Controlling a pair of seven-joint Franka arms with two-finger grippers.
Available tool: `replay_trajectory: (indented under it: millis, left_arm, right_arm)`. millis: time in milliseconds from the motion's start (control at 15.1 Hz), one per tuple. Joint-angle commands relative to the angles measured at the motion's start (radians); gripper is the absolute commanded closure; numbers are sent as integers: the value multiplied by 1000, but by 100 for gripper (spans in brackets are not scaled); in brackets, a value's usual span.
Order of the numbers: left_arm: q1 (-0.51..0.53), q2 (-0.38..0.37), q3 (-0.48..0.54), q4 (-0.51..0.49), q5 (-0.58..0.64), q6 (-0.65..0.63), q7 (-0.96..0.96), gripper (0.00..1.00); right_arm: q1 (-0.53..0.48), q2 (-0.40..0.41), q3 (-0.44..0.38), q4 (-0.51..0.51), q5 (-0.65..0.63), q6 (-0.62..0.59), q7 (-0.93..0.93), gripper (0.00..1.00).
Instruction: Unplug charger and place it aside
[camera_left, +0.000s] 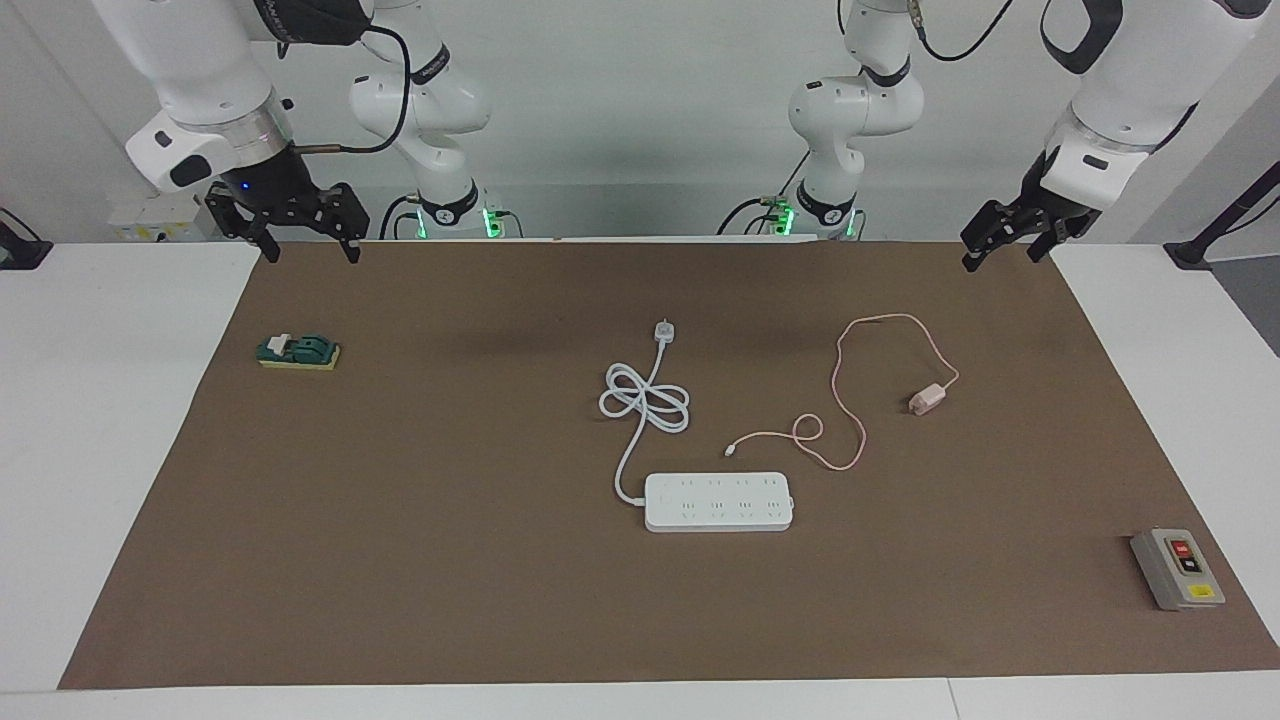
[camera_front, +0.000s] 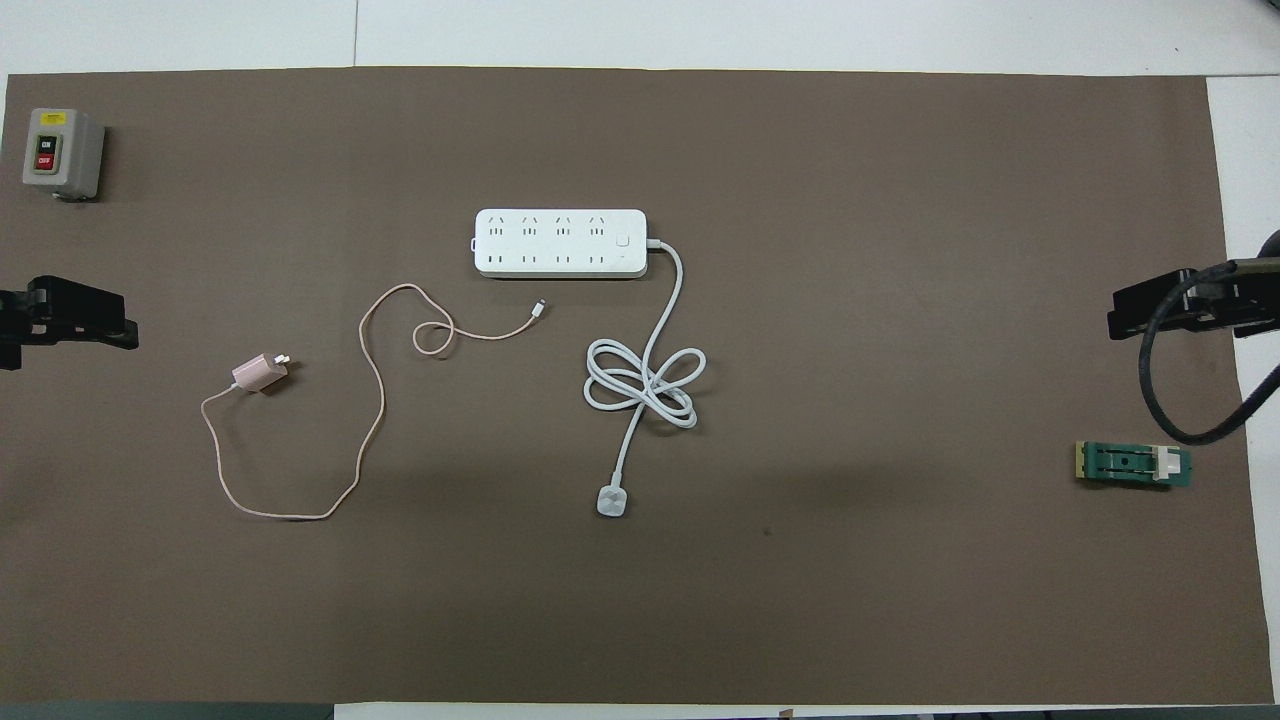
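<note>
- Charger, facing view: the pink cube lies flat on the brown mat toward the left arm's end of the bench. It is well apart from the power strip and nearer to the robots than it.
- Its cable loops loosely, and the free end lies near the strip but plugged into nothing. No socket on the strip holds a plug.
- Step in hand, as I judge it: the unplugging looks done and the charger already sits aside, so little or nothing is left.
- If it must go further aside, the next move calls for the left tool to come down over the cube, grip its sides and let the cable trail.
- The left tool hangs released and empty over its own end of the mat, well apart from the charger.
- The right tool waits at its own end, fingers spread and empty.
- Overhead view: the charger has its prongs pointing toward the strip, and the cable curls between them.
- The left tool shows at the frame's edge, near the cube but not over it.
- The right tool is well apart, at the other end.
</note>
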Motion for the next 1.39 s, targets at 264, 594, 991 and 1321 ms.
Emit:
replay_trajectory:
  millis: [264, 594, 991, 1321]
  left_arm:
    - [-41, 10, 13, 10, 17, -7, 28, 0]
    - [-41, 11, 13, 12, 19, -9, 32, 0]
    - [-39, 10, 13, 14, 17, -13, 138, 0]
    - [-38, 10, 13, 15, 17, -10, 130, 0]
  right_arm:
    - [-18, -25, 14, -29, 4, 6, -18, 0]
    - [-18, -25, 14, -28, 9, 6, -21, 0]
    - [-18, -25, 13, -29, 9, 6, -22, 0]
    - [-17, -25, 13, -28, 7, 6, -25, 0]
